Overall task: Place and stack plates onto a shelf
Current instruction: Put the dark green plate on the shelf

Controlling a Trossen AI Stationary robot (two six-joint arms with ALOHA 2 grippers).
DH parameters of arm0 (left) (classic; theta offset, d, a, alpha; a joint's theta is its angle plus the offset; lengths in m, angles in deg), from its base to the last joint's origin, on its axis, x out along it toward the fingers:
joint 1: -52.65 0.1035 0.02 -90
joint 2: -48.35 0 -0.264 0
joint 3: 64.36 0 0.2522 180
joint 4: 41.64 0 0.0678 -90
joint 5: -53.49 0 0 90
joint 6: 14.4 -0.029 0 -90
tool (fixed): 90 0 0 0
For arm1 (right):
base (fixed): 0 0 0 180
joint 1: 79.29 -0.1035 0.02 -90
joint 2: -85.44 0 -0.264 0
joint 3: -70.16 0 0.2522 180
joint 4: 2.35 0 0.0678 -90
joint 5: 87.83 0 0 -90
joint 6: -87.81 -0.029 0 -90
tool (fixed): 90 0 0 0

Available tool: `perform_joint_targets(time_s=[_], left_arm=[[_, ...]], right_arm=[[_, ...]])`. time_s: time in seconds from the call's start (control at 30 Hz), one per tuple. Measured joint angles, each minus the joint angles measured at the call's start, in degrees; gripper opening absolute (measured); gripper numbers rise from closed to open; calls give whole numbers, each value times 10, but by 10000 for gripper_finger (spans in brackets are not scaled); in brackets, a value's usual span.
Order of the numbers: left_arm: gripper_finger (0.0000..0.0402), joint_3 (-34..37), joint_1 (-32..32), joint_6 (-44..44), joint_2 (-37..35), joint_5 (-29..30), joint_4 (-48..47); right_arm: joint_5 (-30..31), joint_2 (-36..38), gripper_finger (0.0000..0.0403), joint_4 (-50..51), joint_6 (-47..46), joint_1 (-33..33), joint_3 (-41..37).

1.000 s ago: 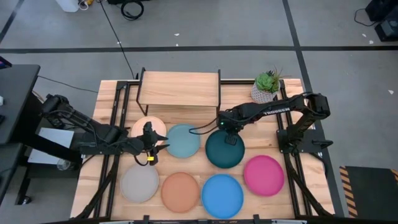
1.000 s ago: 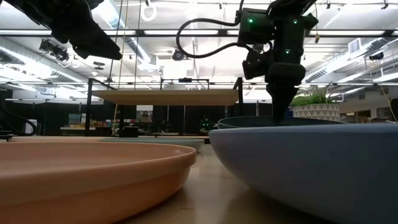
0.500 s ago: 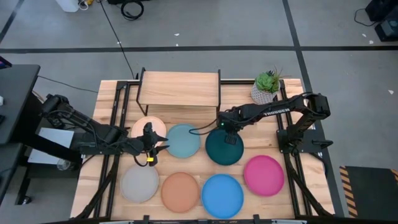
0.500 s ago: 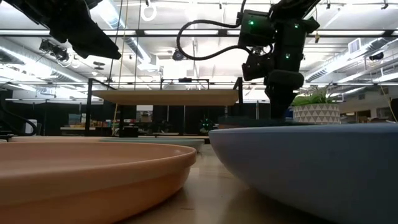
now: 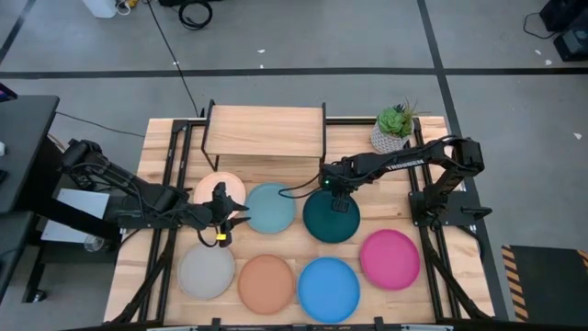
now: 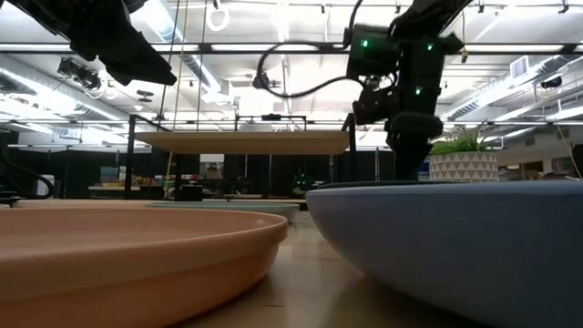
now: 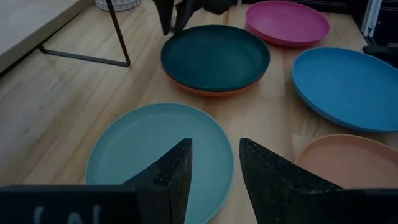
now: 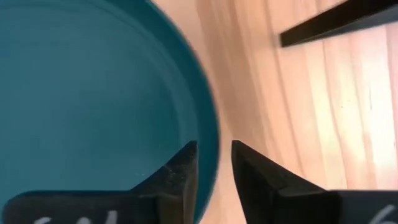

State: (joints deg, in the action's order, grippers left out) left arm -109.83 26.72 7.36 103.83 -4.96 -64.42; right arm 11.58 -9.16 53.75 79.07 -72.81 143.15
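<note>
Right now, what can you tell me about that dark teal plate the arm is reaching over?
The dark teal plate is round, shallow and matte, with a low raised rim. It lies flat on the wooden tabletop, stacked on an orange plate whose edge peeks out beneath it. It sits right of the light blue plate and in front of the shelf. The right gripper is over its far rim, fingers parted with the rim between them.

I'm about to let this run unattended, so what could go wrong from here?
1. The right pincer straddles the rim of the dark teal plate, which sits on an orange plate; a lift might drag both or slip off.
2. The shelf leg stands close by; a raised plate could clip it.
3. The left pincer hovers by the light blue plate, so the arms may crowd each other.
</note>
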Motion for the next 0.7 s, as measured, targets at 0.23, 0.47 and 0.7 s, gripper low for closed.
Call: perform_joint_targets(time_s=[0.23, 0.47, 0.7], left_arm=[[141, 0, 0, -1, 0, 0, 0], [141, 0, 0, -1, 0, 0, 2], [141, 0, 0, -1, 0, 0, 7]], right_arm=[[-1, 0, 105, -26, 17, 8, -26], [-16, 0, 52, -39, 12, 7, -42], [-21, 2, 31, -39, 8, 3, -41]])
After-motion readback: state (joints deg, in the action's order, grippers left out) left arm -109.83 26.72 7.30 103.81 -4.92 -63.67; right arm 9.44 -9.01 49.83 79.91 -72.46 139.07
